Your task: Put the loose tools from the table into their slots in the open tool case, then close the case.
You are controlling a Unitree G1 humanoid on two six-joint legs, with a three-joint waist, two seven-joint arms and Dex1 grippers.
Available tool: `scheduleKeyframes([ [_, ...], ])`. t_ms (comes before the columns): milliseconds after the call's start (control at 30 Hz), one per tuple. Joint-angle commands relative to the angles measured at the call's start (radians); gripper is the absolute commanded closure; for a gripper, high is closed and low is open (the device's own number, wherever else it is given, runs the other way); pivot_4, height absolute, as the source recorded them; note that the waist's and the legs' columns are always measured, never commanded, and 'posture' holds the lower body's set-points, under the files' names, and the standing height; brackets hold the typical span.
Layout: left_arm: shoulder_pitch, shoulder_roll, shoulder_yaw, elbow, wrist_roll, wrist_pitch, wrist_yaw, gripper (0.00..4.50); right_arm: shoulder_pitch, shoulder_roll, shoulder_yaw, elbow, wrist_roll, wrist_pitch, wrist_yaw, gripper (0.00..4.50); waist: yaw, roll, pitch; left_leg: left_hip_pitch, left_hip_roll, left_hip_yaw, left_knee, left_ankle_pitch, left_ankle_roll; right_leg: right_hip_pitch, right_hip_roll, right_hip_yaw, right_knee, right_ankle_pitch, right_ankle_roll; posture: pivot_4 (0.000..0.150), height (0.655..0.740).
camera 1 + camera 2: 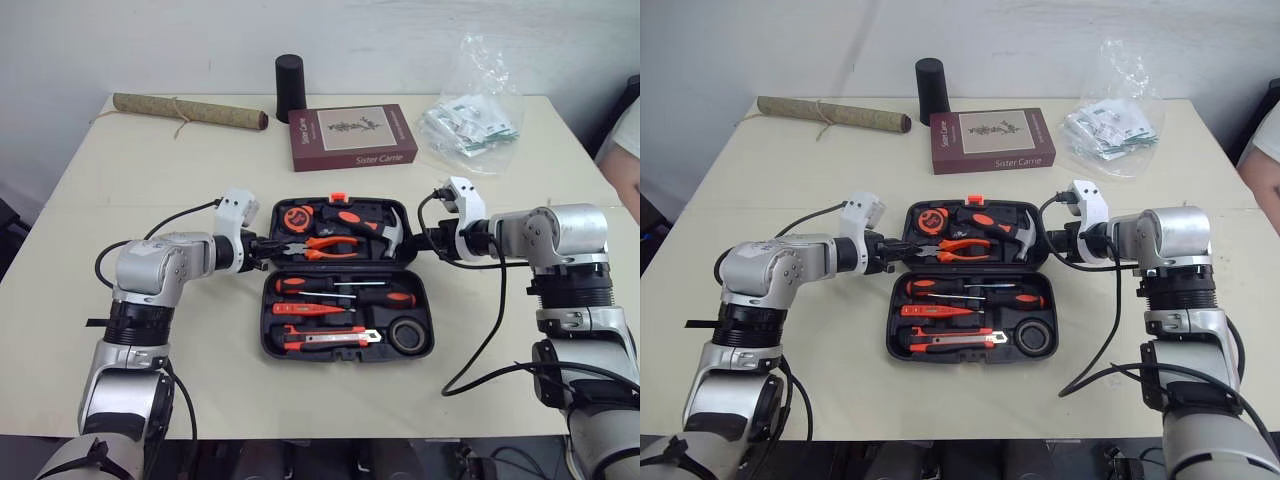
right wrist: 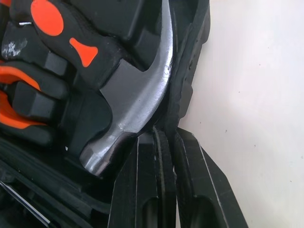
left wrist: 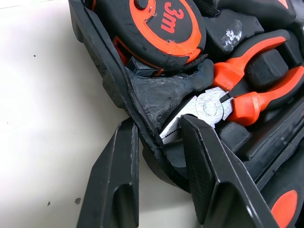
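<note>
Currently the left tool (image 1: pixel 266 247) is closed around the left wall of the far half of the open tool case (image 1: pixel 345 268), one finger (image 3: pixel 116 175) outside the wall and one inside, next to the steel nose of the pliers (image 1: pixel 330 245). The right tool (image 1: pixel 425 240) is clenched on the right wall of that same half, with the thin black rim pinched between its fingers (image 2: pixel 142 190), just beside the hammer (image 1: pixel 392 232) head.

The case lies flat and open in the middle of the cream surface (image 1: pixel 150 180), both halves facing up. The far half holds an orange and black tape measure (image 1: pixel 298 216) at its left end, the orange-handled pliers below it, and the hammer with its steel head at the right end. The near half holds two screwdrivers (image 1: pixel 345 288) with orange and black handles, a slim orange tester (image 1: pixel 310 309), an orange utility knife (image 1: pixel 325 338), and a roll of black tape (image 1: pixel 407 336) in the right corner.

Beyond the case lie a dark red book (image 1: pixel 352 137), an upright black cylinder (image 1: pixel 290 88), a rolled mat (image 1: pixel 190 110) tied with string, and a clear plastic bag (image 1: pixel 470 115) of small packets.
</note>
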Motion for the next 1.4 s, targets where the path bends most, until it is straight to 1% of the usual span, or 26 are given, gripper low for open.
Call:
scheduleKeyframes([
  [33, 0.046, -0.003, 0.062, -0.037, 0.006, -0.069, 0.018, 3.81, 0.064, 0.008, -0.075, -0.073, -0.005, -0.116, -0.049, 4.50, 0.000, 0.000, 0.000, 0.000, 0.000, 0.000, 0.000, 0.000, 0.000, 0.000, 0.000, 0.000, 0.000, 0.000, 0.000, 0.150, 0.7400],
  [100, 0.072, -0.009, 0.080, -0.052, 0.011, -0.147, 0.014, 3.82, 0.100, 0.016, -0.094, -0.126, 0.005, -0.184, -0.040, 4.50, 0.000, 0.000, 0.000, 0.000, 0.000, 0.000, 0.000, 0.000, 0.000, 0.000, 0.000, 0.000, 0.000, 0.000, 0.000, 0.150, 0.7400],
  [167, 0.112, -0.027, 0.124, -0.073, 0.018, -0.336, -0.002, 3.82, 0.168, 0.013, -0.100, -0.212, -0.001, -0.332, -0.010, 4.50, 0.000, 0.000, 0.000, 0.000, 0.000, 0.001, 0.000, 0.000, 0.000, -0.001, 0.000, 0.000, 0.001, 0.000, 0.000, 0.150, 0.7400],
  [233, 0.165, -0.012, 0.128, -0.090, 0.054, -0.538, -0.044, 3.85, 0.258, 0.015, -0.107, -0.290, -0.026, -0.552, 0.022, 4.50, 0.001, -0.001, 0.000, 0.000, 0.000, 0.001, -0.001, 0.000, -0.001, -0.002, 0.000, 0.001, 0.000, 0.000, 0.000, 0.150, 0.7400],
  [300, 0.205, 0.001, 0.118, -0.088, 0.086, -0.711, -0.087, 3.88, 0.317, 0.013, -0.105, -0.318, -0.054, -0.705, 0.026, 4.50, 0.000, -0.001, 0.001, -0.003, 0.000, 0.002, -0.003, 0.000, -0.001, -0.005, 0.001, 0.000, -0.001, 0.000, 0.000, 0.150, 0.7400],
  [333, 0.231, 0.008, 0.115, -0.081, 0.125, -0.856, -0.098, 3.90, 0.357, -0.005, -0.089, -0.324, -0.098, -0.826, 0.031, 4.50, -0.001, -0.001, 0.001, -0.004, 0.000, 0.003, -0.003, 0.000, -0.001, -0.006, 0.002, 0.001, -0.001, 0.000, 0.000, 0.150, 0.7400],
  [400, 0.270, 0.021, 0.112, -0.062, 0.184, -1.058, -0.111, 3.93, 0.433, -0.040, -0.057, -0.322, -0.172, -1.046, 0.056, 4.50, -0.001, -0.001, 0.001, -0.004, 0.000, 0.004, -0.003, 0.000, -0.001, -0.007, 0.002, 0.001, -0.001, 0.000, 0.000, 0.150, 0.7400],
  [467, 0.303, 0.039, 0.109, -0.029, 0.241, -1.229, -0.113, 3.93, 0.503, -0.063, -0.041, -0.289, -0.227, -1.264, 0.077, 4.50, 0.001, -0.001, 0.001, -0.004, 0.000, 0.005, -0.003, 0.000, 0.000, -0.007, 0.002, 0.001, -0.001, 0.000, 0.000, 0.150, 0.7400],
  [567, 0.358, 0.088, 0.082, 0.028, 0.358, -1.473, -0.095, 3.93, 0.579, -0.108, -0.018, -0.173, -0.344, -1.605, 0.038, 4.50, 0.001, -0.001, 0.001, -0.004, 0.000, 0.005, -0.003, 0.000, 0.000, -0.007, 0.001, 0.002, -0.002, 0.000, 0.000, 0.150, 0.7400],
  [633, 0.395, 0.122, 0.059, 0.060, 0.449, -1.617, -0.060, 3.93, 0.603, -0.147, -0.003, -0.070, -0.445, -1.827, -0.028, 4.50, 0.000, -0.001, 0.001, -0.003, 0.000, 0.006, -0.003, 0.000, 0.000, -0.006, 0.000, 0.002, -0.002, 0.000, 0.000, 0.150, 0.7400],
  [667, 0.423, 0.142, 0.048, 0.072, 0.519, -1.707, -0.026, 3.93, 0.615, -0.170, -0.001, -0.016, -0.523, -1.953, -0.097, 4.50, -0.001, -0.001, 0.001, -0.002, 0.000, 0.006, -0.003, 0.000, 0.000, -0.006, 0.000, 0.002, -0.002, 0.000, 0.000, 0.150, 0.7400],
  [700, 0.452, 0.167, 0.030, 0.085, 0.582, -1.782, -0.009, 3.93, 0.623, -0.190, 0.004, 0.023, -0.594, -2.036, -0.164, 4.50, -0.001, -0.001, 0.001, -0.001, 0.000, 0.006, -0.003, -0.001, 0.001, -0.005, -0.001, 0.003, -0.002, 0.000, 0.000, 0.150, 0.7400],
  [767, 0.507, 0.212, 0.006, 0.128, 0.682, -1.878, 0.037, 3.93, 0.630, -0.217, 0.033, 0.067, -0.666, -2.122, -0.217, 4.50, -0.001, -0.001, 0.001, 0.001, 0.001, 0.006, -0.003, -0.001, 0.001, -0.002, -0.002, 0.002, -0.004, 0.000, 0.000, 0.150, 0.7400],
  [800, 0.523, 0.230, -0.002, 0.145, 0.717, -1.905, 0.054, 3.93, 0.629, -0.225, 0.048, 0.082, -0.680, -2.148, -0.228, 4.50, -0.001, -0.001, 0.001, 0.003, 0.001, 0.006, -0.003, -0.001, 0.001, -0.001, -0.002, 0.002, -0.005, 0.000, 0.000, 0.150, 0.7400],
  [833, 0.555, 0.238, 0.001, 0.167, 0.716, -1.920, 0.070, 3.93, 0.641, -0.228, 0.057, 0.101, -0.687, -2.174, -0.244, 4.50, 0.001, 0.000, 0.001, 0.004, 0.001, 0.008, -0.004, -0.001, 0.001, -0.001, -0.003, 0.003, -0.007, 0.000, 0.000, 0.150, 0.7400],
  [867, 0.584, 0.237, 0.013, 0.184, 0.691, -1.926, 0.086, 3.76, 0.658, -0.233, 0.064, 0.123, -0.681, -2.190, -0.250, 4.09, 0.004, -0.001, 0.001, 0.005, 0.001, 0.008, -0.004, -0.001, 0.002, 0.000, -0.003, 0.003, -0.007, 0.000, 0.000, 0.150, 0.7400],
  [900, 0.621, 0.242, 0.019, 0.194, 0.661, -1.906, 0.073, 3.49, 0.679, -0.246, 0.071, 0.146, -0.695, -2.206, -0.264, 3.52, 0.007, -0.001, 0.001, 0.005, 0.001, 0.008, -0.004, -0.002, 0.002, 0.000, -0.003, 0.003, -0.007, 0.000, 0.000, 0.150, 0.7400],
  [933, 0.668, 0.253, 0.046, 0.181, 0.622, -1.887, 0.064, 3.32, 0.708, -0.269, 0.069, 0.165, -0.700, -2.214, -0.264, 3.34, 0.008, -0.002, 0.000, 0.005, 0.001, 0.007, -0.003, -0.002, 0.003, 0.001, -0.004, 0.003, -0.007, 0.000, 0.000, 0.150, 0.7400],
  [967, 0.712, 0.266, 0.070, 0.159, 0.568, -1.853, 0.037, 3.00, 0.732, -0.290, 0.059, 0.179, -0.696, -2.228, -0.265, 2.93, 0.002, -0.002, 0.000, 0.006, 0.001, 0.007, -0.003, -0.002, 0.003, 0.001, -0.005, 0.003, -0.007, 0.000, 0.000, 0.150, 0.7400],
  [1033, 0.787, 0.291, 0.120, 0.112, 0.478, -1.812, 0.003, 2.19, 0.768, -0.323, 0.033, 0.188, -0.670, -2.236, -0.268, 2.10, -0.005, -0.002, 0.000, 0.006, 0.002, 0.007, -0.004, -0.003, 0.002, 0.001, -0.004, 0.004, -0.006, 0.000, 0.000, 0.150, 0.7400],
  [1133, 0.893, 0.311, 0.212, 0.011, 0.308, -1.680, -0.050, 2.19, 0.849, -0.379, -0.016, 0.152, -0.552, -2.221, -0.222, 2.10, -0.010, -0.002, 0.000, 0.009, 0.004, 0.009, -0.005, -0.003, 0.001, 0.002, -0.004, 0.006, -0.006, 0.000, -0.001, 0.150, 0.7400],
  [1200, 0.909, 0.319, 0.248, -0.034, 0.217, -1.598, -0.096, 2.19, 0.894, -0.406, -0.053, 0.113, -0.469, -2.188, -0.188, 2.10, -0.007, -0.002, 0.000, 0.011, 0.004, 0.009, -0.005, -0.003, 0.001, 0.003, -0.004, 0.006, -0.007, -0.001, -0.001, 0.150, 0.7400],
  [1267, 0.885, 0.317, 0.276, -0.058, 0.171, -1.528, -0.106, 2.19, 0.938, -0.422, -0.068, 0.064, -0.367, -2.131, -0.117, 2.10, -0.002, -0.002, 0.001, 0.016, 0.004, 0.009, -0.005, -0.004, 0.001, 0.009, -0.004, 0.009, -0.008, -0.001, -0.001, 0.150, 0.7400],
  [1333, 0.810, 0.309, 0.298, -0.077, 0.100, -1.425, -0.099, 2.19, 1.019, -0.435, -0.090, -0.033, -0.177, -1.964, 0.019, 2.10, 0.004, -0.001, 0.001, 0.023, 0.004, 0.006, -0.006, -0.008, 0.001, 0.018, -0.004, 0.009, -0.011, -0.001, -0.001, 0.150, 0.7400],
  [1367, 0.785, 0.309, 0.300, -0.087, 0.071, -1.384, -0.111, 2.19, 1.055, -0.446, -0.100, -0.080, -0.102, -1.906, 0.079, 2.10, 0.007, -0.002, 0.000, 0.022, 0.004, 0.005, -0.006, -0.008, 0.001, 0.018, -0.004, 0.009, -0.011, -0.001, -0.001, 0.150, 0.7400],
  [1400, 0.759, 0.312, 0.294, -0.103, 0.045, -1.338, -0.127, 2.16, 1.102, -0.456, -0.115, -0.144, -0.033, -1.828, 0.126, 2.32, 0.008, -0.002, 0.000, 0.022, 0.005, 0.003, -0.006, -0.008, 0.001, 0.019, -0.004, 0.008, -0.012, -0.001, -0.001, 0.150, 0.7400],
])
